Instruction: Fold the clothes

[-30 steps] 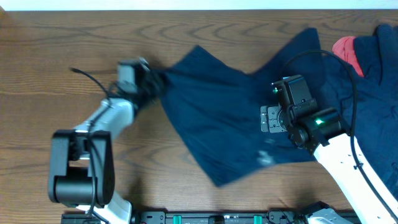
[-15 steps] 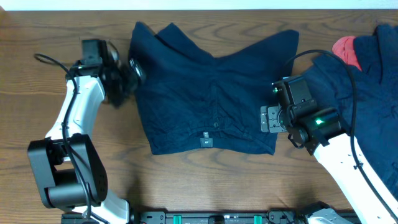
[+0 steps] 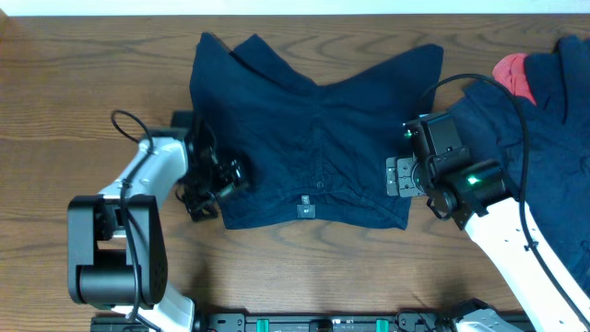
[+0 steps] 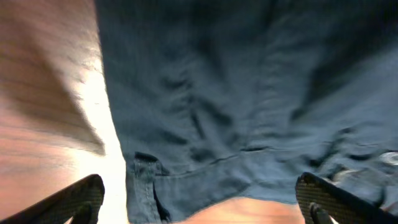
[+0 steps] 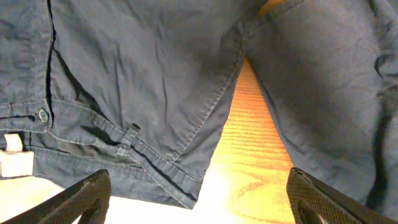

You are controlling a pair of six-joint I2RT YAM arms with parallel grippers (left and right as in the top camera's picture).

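While the left gripper [image 3: 219, 180] and right gripper [image 3: 398, 177] hover with jaws spread, the shorts [image 3: 313, 138] lie flat, waistband running from one to the other, legs pointing away beyond both.

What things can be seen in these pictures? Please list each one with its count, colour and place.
shorts: one, dark navy, spread flat at the middle of the table, waistband toward the robot
other clothes: one heap, dark navy, at the table's right edge, partly out of frame
pink-red piece: one, pink-red, far right, partly under the navy heap
label: one, white, on the shorts' waistband
table: one, brown wood, under everything
left gripper: one, black fingers, open, over the shorts' left waistband corner
right gripper: one, black fingers, open, over the shorts' right waistband corner
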